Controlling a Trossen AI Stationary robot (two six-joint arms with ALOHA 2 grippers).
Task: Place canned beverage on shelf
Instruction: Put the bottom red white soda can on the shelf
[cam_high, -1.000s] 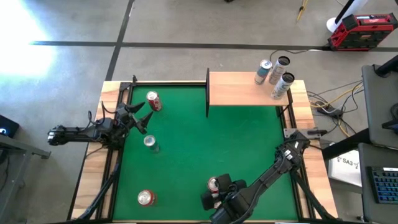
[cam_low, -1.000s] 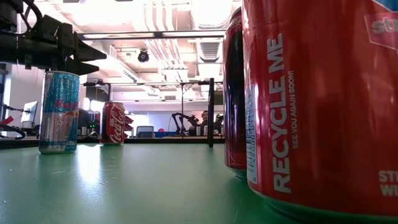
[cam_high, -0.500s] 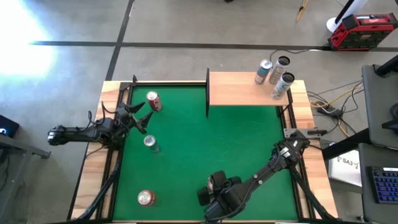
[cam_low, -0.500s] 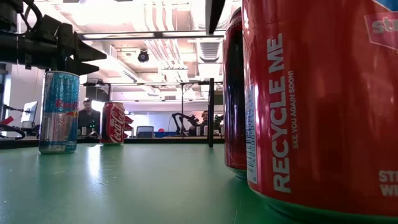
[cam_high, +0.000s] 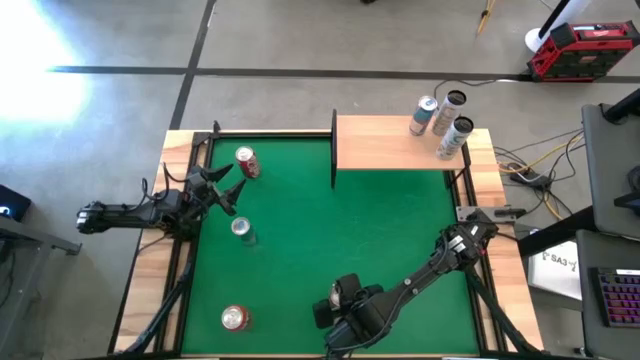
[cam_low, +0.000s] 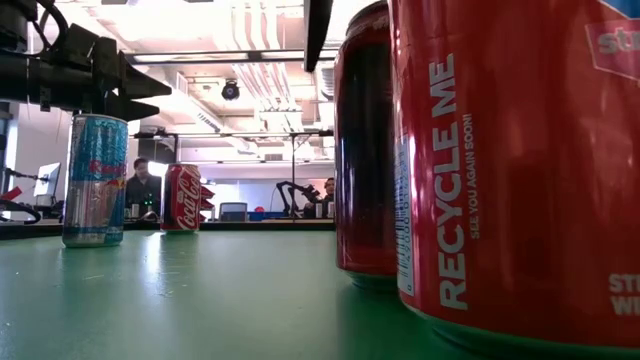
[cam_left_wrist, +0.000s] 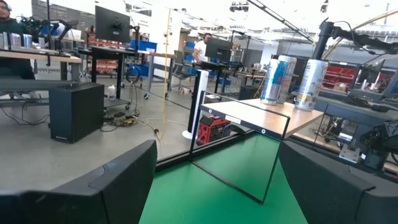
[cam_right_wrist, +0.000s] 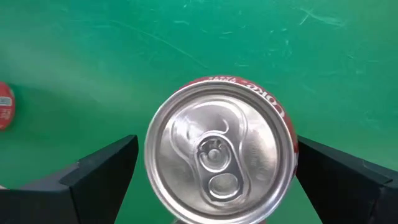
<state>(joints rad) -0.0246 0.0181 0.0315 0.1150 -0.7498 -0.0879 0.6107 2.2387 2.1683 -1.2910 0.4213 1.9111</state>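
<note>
Green felt table (cam_high: 320, 220); shelf (cam_high: 395, 143) at the far right corner, a light-wood board already carrying three cans (cam_high: 440, 118), bunched at its right end.

Right arm reaches along the near edge. Right gripper (cam_high: 345, 303) hangs directly over a red can (cam_right_wrist: 219, 150), fingers spread wide on either side of it, nothing gripped yet. The can stands upright on the felt near the front edge, well apart from the shelf.

Left gripper (cam_high: 222, 186) waits at the table's left side, fingers partly apart, empty.

Judged step: the grasp. Best done by lowering straight down, keeping the can centred between the fingers, closing on the body below the rim.

Count: four cans on the felt — the red can, another red one (cam_high: 235, 318) near the front left, a silver-blue can (cam_high: 241, 229), a cola can (cam_high: 246, 162). Three on the shelf. Seven in all. Two arms.
</note>
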